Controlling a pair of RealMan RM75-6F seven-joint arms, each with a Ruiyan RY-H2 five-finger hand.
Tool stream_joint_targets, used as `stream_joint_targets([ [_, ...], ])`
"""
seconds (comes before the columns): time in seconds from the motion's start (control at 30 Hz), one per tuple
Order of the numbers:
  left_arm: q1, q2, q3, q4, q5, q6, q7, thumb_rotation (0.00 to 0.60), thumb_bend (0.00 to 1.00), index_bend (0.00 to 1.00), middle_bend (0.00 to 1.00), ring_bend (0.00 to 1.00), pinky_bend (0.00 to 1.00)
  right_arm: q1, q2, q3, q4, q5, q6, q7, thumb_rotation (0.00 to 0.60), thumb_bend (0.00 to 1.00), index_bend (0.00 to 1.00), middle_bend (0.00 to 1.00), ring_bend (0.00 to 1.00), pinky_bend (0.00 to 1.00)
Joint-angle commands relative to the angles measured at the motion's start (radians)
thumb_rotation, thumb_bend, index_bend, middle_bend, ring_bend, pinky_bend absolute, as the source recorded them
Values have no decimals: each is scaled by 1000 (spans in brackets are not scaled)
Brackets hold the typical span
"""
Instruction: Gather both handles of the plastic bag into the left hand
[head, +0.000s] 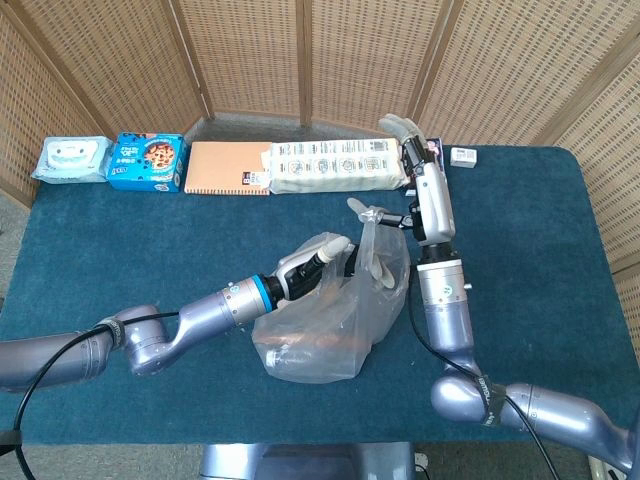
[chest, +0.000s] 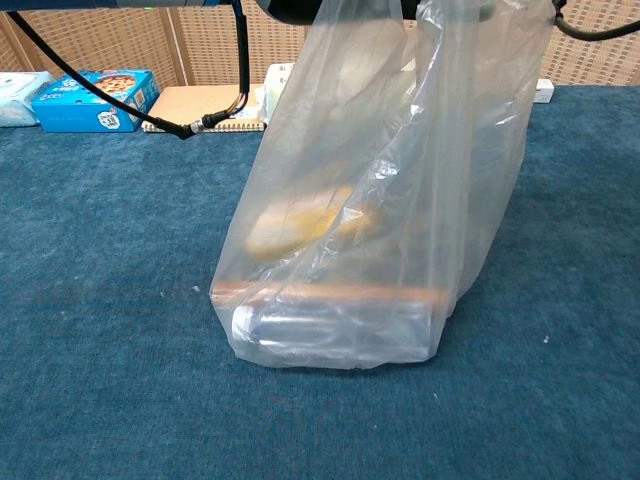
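Passing the second handle across is the step in hand, and you should do it slowly. The plastic bag (head: 325, 320) stands on the blue bench (head: 560, 260) near its middle, with a flat container and some yellowish goods visible inside from the chest view. Your left hand (head: 318, 266) sits at the bag's mouth with fingers closed in the film, apparently gripping the near handle. Your right hand (head: 408, 205) has the far handle (head: 372, 215) hooked on its thumb, just above and beside the left hand, other fingers spread. Bring that loop down over the left fingers, keep it taut so it stays open, and do not let go on the right until the left has visibly closed on both; slack film could slip out. Along the far edge lie a wipes pack (head: 68, 160), a blue biscuit box (head: 148, 162), an orange notebook (head: 228, 168), a long white packet (head: 338, 166) and a small white item (head: 462, 155). Print shows on these, but none is legible.
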Motion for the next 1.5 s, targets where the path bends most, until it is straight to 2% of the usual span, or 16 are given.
stream_joint_targets([
  [0.03,4,4,-1,-4,-2,5,-5,0,96,492,437,415,382,-8,2,-12,-4,0,7,-8,600,43,158,120,19,44],
  [0.53,25,28,-9,-20,-17,15,-76,0,97,565,552,544,522,4,30,-17,61,64,-68,-25,600,43,154,119,17,44],
  [0.73,28,28,-16,-16,-24,17,-93,0,96,566,556,547,527,-11,59,-26,69,79,-94,-21,600,42,154,119,16,44],
  [1.17,48,1,-51,-9,-104,3,-86,0,96,566,556,547,527,-51,133,-52,48,61,-153,29,600,43,149,118,16,43],
  [1.5,63,-13,-70,13,-118,-21,-83,0,97,566,556,547,527,-79,193,-75,36,23,-188,71,600,43,141,119,16,39],
])
